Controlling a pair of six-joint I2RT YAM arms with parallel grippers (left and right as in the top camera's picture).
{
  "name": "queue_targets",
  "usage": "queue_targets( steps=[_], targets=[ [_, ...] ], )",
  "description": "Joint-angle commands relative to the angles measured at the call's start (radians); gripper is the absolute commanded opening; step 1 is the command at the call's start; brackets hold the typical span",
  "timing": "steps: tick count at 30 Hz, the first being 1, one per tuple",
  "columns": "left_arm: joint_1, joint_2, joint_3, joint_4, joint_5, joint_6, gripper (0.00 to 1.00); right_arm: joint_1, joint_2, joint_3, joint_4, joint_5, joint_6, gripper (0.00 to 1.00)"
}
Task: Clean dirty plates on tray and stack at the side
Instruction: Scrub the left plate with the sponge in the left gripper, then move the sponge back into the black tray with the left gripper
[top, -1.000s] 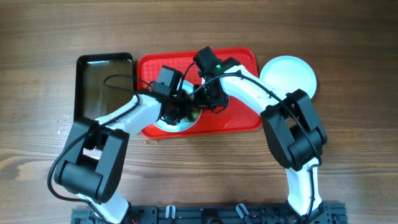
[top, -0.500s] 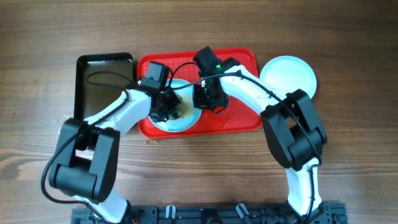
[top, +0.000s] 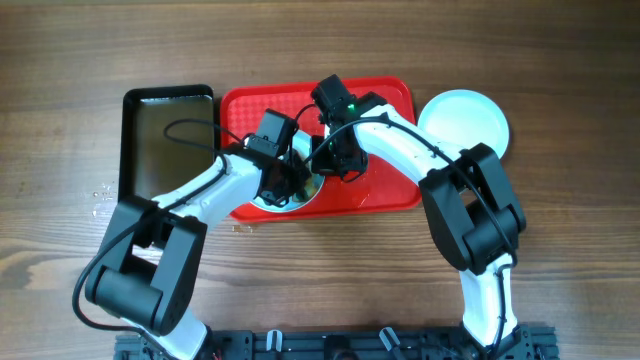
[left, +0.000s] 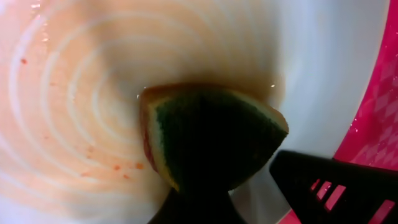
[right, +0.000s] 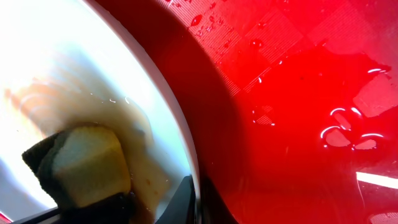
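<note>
Sponge (left: 211, 143), seemingly in left jaws, on plate (left: 74, 93)

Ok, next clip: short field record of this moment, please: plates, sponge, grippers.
dirty plate: on the tray, orange-brown smears inside
sponge: held by left gripper, pressed on that plate
right gripper: at that plate's rim, grip unclear
clean plate: on the table, beside tray's right edge
black pan: left of tray
tray surface: wet, droplets
</note>
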Motion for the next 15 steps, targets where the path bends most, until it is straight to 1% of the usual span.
queue_targets(
  steps=[1, 2, 4, 5, 9, 12, 13, 15],
  targets=[
    [0.012, 0.060, -0.027, -0.031, -0.192, -0.020, 0.04, 0.004, 0.030, -0.023, -0.015, 0.047, -0.021, 0.04],
    [0.040, 0.060, -0.027, -0.037, -0.255, -0.020, 0.04, 0.004, 0.030, -0.023, -0.014, 0.047, -0.021, 0.04],
    [0.084, 0.060, -0.027, -0.051, -0.326, -0.019, 0.04, 0.004, 0.030, -0.023, -0.014, 0.047, -0.021, 0.04],
    [0.103, 0.058, -0.027, -0.052, -0.354, 0.021, 0.04, 0.003, 0.030, -0.023, -0.013, 0.047, -0.021, 0.04],
    [0.126, 0.006, -0.027, -0.054, -0.349, 0.037, 0.04, 0.002, 0.030, -0.023, -0.014, 0.047, -0.021, 0.04],
    [0.126, -0.108, -0.027, -0.073, -0.273, 0.116, 0.04, 0.002, 0.030, -0.023, -0.017, 0.048, -0.021, 0.05],
    [0.126, -0.158, -0.027, -0.100, -0.274, 0.116, 0.04, 0.002, 0.030, -0.023, -0.016, 0.048, -0.021, 0.04],
    [0.140, -0.227, -0.027, -0.126, -0.271, 0.175, 0.04, 0.002, 0.030, -0.023, -0.016, 0.048, -0.021, 0.04]
  ],
)
